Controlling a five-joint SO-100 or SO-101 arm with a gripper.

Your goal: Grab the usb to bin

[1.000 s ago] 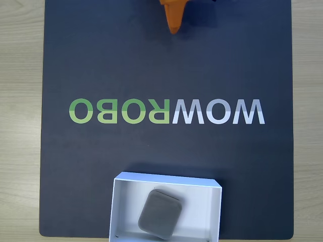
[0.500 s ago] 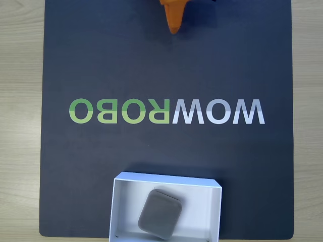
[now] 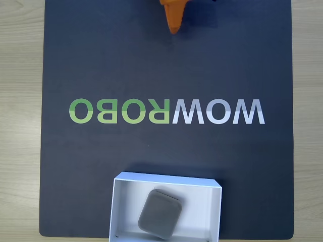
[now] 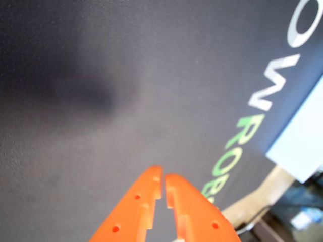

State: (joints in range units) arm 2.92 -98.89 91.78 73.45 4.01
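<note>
— Usb (image 3: 160, 214) lies in the bin (image 3: 116, 201) already; are we done?
— We judge so. Our gripper (image 4: 163, 182), fingers nearly touching and empty, only needs parking.

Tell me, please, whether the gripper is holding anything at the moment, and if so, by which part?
Nothing is held. In the wrist view the gripper is shut on nothing above the bare mat. The usb lies in the bin.
</note>
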